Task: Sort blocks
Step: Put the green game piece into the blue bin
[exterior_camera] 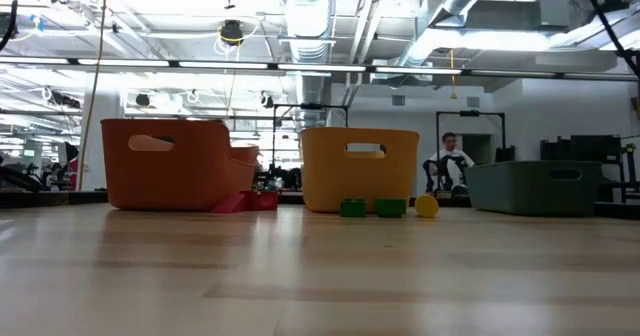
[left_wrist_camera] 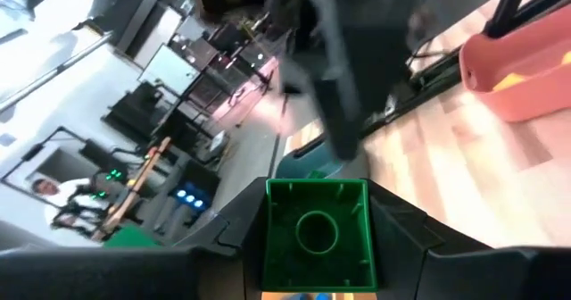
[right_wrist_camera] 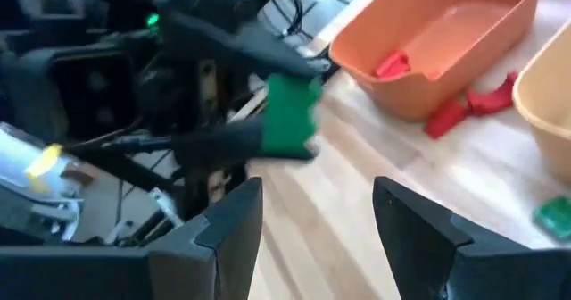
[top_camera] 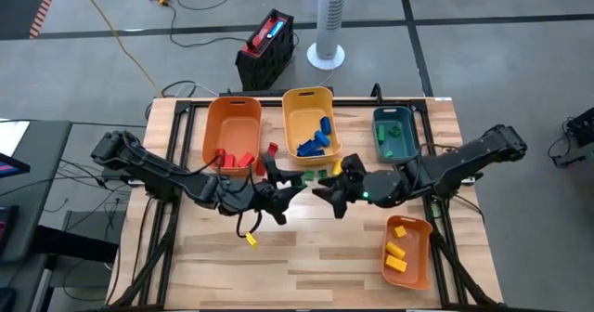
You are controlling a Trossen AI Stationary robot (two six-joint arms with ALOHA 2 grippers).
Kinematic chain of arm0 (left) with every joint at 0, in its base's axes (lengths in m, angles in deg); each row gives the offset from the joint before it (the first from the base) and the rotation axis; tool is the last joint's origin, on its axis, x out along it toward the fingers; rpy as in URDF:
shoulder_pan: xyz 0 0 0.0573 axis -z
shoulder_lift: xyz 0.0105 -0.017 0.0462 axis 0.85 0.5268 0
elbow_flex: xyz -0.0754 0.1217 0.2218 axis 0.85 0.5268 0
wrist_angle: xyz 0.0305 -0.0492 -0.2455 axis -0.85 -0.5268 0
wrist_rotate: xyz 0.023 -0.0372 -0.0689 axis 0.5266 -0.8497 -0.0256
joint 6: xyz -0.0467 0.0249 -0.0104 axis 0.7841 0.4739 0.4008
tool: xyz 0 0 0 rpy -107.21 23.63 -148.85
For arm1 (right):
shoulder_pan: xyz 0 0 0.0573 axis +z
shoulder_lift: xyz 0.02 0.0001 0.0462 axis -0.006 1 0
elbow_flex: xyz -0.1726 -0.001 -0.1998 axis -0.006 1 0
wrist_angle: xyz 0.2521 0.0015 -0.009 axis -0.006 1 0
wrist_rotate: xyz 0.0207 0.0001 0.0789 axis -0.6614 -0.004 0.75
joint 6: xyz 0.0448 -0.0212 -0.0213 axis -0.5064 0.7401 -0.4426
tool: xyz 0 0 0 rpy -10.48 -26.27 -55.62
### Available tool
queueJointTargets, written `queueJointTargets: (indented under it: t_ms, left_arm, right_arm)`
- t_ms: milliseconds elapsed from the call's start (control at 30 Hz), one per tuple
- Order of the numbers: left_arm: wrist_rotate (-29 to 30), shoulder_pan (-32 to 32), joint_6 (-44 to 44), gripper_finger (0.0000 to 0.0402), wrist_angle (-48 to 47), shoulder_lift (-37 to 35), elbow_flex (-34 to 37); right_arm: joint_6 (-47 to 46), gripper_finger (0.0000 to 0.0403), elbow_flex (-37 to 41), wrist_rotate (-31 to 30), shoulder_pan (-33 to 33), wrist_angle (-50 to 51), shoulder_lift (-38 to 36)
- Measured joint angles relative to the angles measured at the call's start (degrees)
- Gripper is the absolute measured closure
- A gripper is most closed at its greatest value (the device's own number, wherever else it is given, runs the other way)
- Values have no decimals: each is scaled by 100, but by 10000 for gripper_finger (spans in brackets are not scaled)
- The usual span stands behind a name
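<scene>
Left gripper held a green block above mid-table; right gripper faced it, fingers apart.

Nearest the front edge: an orange bin with yellow blocks at the right. Mid-table: left gripper clamped on the green block, off the table; right gripper just beside it, wide, holding nothing. Behind them: two green blocks and a yellow round piece before the yellow bin, which held blue blocks. Red blocks sat in the back orange bin, two red blocks beside it. Teal bin at back right had green pieces.
</scene>
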Motion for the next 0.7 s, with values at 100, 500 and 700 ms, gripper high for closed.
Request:
queueJointTargets:
  t_ms: [100, 500, 700]
  left_arm:
    - [-16, 0, 27, 272, 24, -2, 0]
    - [-15, -56, 115, 272, 67, 23, 2]
    - [-16, -68, 115, 272, 74, 36, 2]
  right_arm:
    - [210, 175, 2, 6, -175, -211, 25]
    - [482, 175, 4, 784, -627, -970, 286]
    - [484, 175, 4, 976, -618, -1451, 638]
